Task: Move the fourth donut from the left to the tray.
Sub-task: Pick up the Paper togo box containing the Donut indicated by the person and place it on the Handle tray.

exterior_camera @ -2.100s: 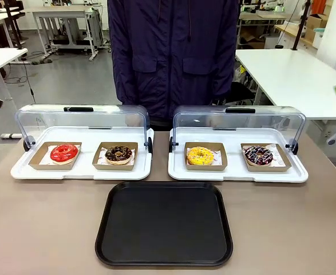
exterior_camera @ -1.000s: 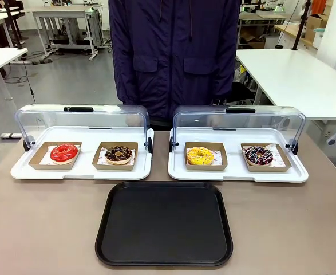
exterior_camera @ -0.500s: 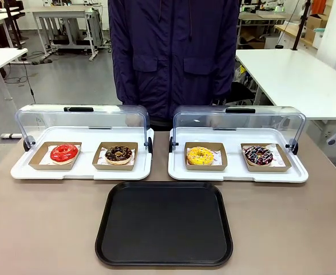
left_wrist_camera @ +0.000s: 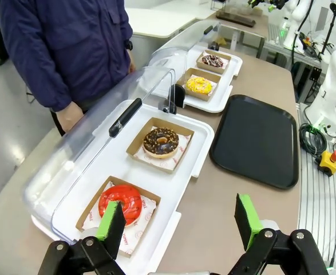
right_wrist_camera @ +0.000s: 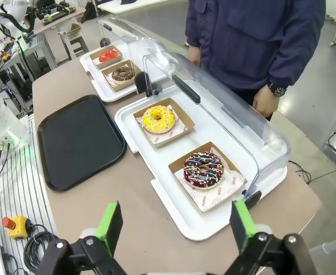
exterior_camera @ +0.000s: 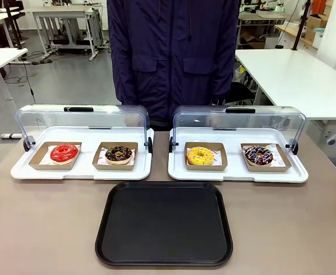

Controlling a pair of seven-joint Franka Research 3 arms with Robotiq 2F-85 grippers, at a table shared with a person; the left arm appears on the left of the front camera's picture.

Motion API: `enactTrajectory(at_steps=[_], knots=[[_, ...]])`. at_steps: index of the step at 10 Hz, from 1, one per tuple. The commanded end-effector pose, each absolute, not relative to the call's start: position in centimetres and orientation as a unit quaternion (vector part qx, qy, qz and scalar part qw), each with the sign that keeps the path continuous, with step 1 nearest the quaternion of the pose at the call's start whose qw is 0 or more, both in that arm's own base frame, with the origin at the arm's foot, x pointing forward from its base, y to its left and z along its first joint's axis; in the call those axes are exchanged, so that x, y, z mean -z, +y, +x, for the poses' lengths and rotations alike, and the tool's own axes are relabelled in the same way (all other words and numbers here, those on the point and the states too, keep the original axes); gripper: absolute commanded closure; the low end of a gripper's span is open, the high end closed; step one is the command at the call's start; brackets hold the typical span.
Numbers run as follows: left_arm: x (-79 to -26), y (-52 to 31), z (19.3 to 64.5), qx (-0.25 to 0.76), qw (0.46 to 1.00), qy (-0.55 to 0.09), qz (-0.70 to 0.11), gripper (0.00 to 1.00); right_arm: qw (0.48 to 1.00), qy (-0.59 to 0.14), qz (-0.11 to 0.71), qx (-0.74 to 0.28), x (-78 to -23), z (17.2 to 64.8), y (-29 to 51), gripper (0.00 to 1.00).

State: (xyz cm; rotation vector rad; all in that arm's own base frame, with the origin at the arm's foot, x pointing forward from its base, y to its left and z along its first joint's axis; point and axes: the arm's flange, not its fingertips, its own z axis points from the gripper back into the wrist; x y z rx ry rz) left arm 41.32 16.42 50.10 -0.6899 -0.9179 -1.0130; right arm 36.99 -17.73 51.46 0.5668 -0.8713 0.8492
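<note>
Both wide open and now pulled back high over the bench (exterior_camera: 42,229), left hand (left_wrist_camera: 179,217) and right hand (right_wrist_camera: 175,223), with the fourth donut (exterior_camera: 259,154) still in its box (exterior_camera: 265,168), not yet on the tray (exterior_camera: 163,223).

Four donuts (exterior_camera: 259,154), four cardboard holders (exterior_camera: 283,167), two white lidded trays (exterior_camera: 236,175), one black tray (exterior_camera: 163,224), one person (exterior_camera: 173,51)

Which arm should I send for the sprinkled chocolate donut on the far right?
Right. The right gripper, open, hangs high and well away from the fourth donut. From the left gripper, that donut lies farthest off, past the other donuts.
</note>
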Motion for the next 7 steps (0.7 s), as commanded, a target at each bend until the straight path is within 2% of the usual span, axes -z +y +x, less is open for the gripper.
enactTrajectory(at_steps=[1, 7], knots=[[-50.25, 16.40, 41.28, 0.461, 0.715, -0.420, -0.316, 0.00, 0.771, -0.419, 0.265, -0.400, -51.42, 37.28, -17.79, 0.00], [-50.25, 16.40, 41.28, 0.461, 0.715, -0.420, -0.316, 0.00, 0.771, -0.419, 0.265, -0.400, -51.42, 37.28, -17.79, 0.00]])
